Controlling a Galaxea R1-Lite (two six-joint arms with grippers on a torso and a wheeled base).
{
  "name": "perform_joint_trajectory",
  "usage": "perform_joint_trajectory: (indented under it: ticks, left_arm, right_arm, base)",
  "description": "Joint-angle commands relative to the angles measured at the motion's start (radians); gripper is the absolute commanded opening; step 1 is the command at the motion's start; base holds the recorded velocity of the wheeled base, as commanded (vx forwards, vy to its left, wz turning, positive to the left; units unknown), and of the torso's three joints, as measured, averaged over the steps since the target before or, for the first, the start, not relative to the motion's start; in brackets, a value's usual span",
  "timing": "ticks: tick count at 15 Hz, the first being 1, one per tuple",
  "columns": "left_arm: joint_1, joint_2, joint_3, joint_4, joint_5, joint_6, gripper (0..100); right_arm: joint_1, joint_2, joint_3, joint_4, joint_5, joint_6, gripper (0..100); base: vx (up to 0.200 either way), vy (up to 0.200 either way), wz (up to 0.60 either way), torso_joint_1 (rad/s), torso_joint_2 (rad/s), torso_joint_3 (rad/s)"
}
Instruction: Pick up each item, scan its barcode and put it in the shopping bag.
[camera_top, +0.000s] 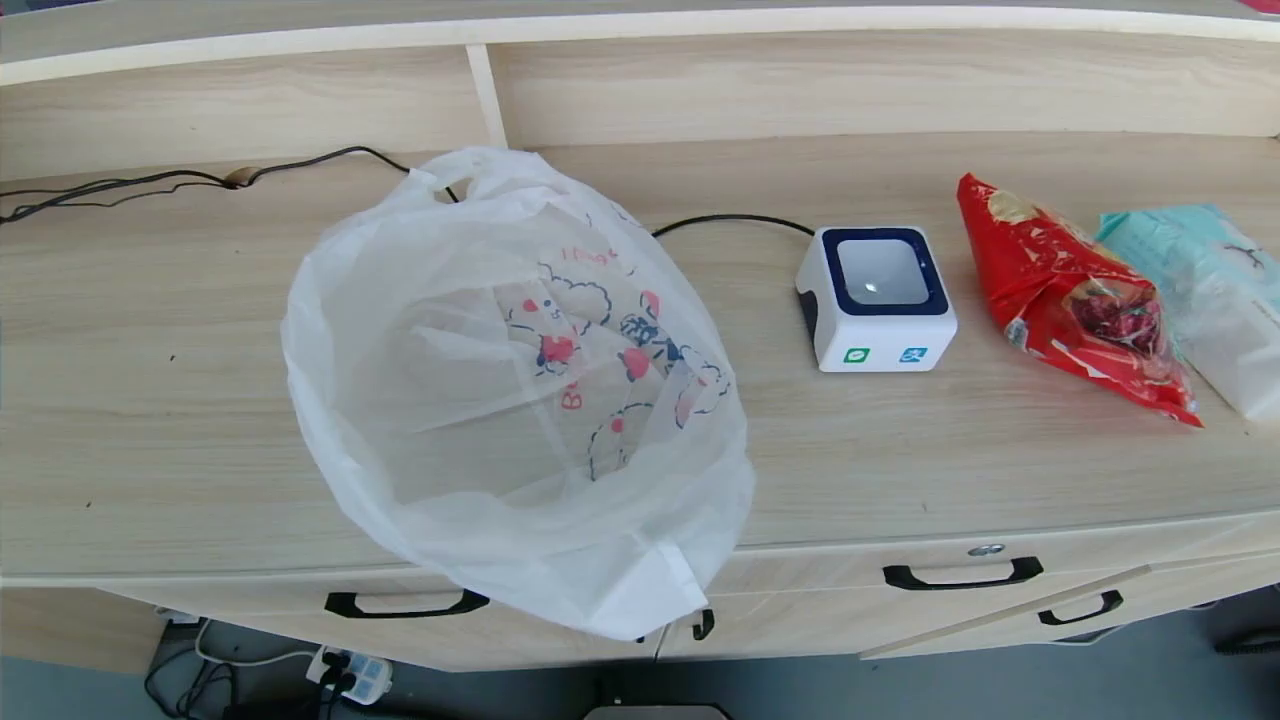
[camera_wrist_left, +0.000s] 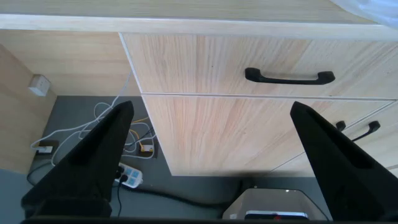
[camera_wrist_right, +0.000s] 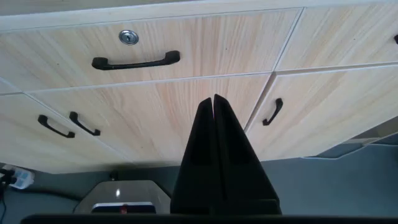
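A white translucent shopping bag (camera_top: 520, 380) with cartoon prints stands open on the wooden counter (camera_top: 150, 400), left of centre. The white barcode scanner (camera_top: 875, 298) with its dark blue window sits to the bag's right. A red snack packet (camera_top: 1075, 295) lies further right, and a pale teal and white packet (camera_top: 1215, 300) lies beside it at the counter's right end. My left gripper (camera_wrist_left: 211, 162) is open, low in front of the drawer fronts. My right gripper (camera_wrist_right: 213, 149) is shut on nothing, also below the counter facing the drawers.
Black cables (camera_top: 200, 180) run along the back of the counter, one of them to the scanner. Drawers with black handles (camera_top: 962, 576) line the counter front; one has a lock (camera_wrist_right: 129, 37). A power strip (camera_top: 350, 670) and wires lie on the floor.
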Motion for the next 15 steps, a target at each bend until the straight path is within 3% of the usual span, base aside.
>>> perform_joint_trajectory:
  ticks: [1,3,5,7,10,13,15]
  left_arm:
    - [0.000,0.002,0.000,-0.001,0.000,0.001,100]
    - [0.000,0.002,0.000,-0.001,0.000,0.001,100]
    - [0.000,0.002,0.000,-0.001,0.000,0.001,100]
    - [0.000,0.002,0.000,-0.001,0.000,0.001,100]
    - [0.000,0.002,0.000,-0.001,0.000,0.001,100]
    - [0.000,0.002,0.000,-0.001,0.000,0.001,100]
    - [0.000,0.002,0.000,-0.001,0.000,0.001,100]
  right_arm:
    - [-0.001,-0.004,0.000,-0.001,0.004,-0.032,0]
    - [0.006,0.022,-0.104,-0.054,0.099,-0.105,0]
    - [0.024,0.323,-0.357,-0.027,0.138,-0.056,0]
    - [0.099,0.654,-0.509,-0.047,0.176,0.033,0]
    - [0.116,1.045,-0.726,-0.151,0.238,0.045,0]
    - [0.110,1.263,-1.011,-0.041,0.245,0.175,0]
    - [0.088,1.336,-1.111,0.028,0.248,0.177,0]
  base:
    - [0.000,0.000,0.00,0.000,0.00,0.000]
    - [0.000,0.000,0.00,0.000,0.00,0.000]
    - [0.000,0.000,0.00,0.000,0.00,0.000]
    - [0.000,0.000,0.00,0.000,0.00,0.000]
    - [0.000,0.000,0.00,0.000,0.00,0.000]
    - [0.000,0.000,0.00,0.000,0.00,0.000]
    - [0.000,0.000,0.00,0.000,0.00,0.000]
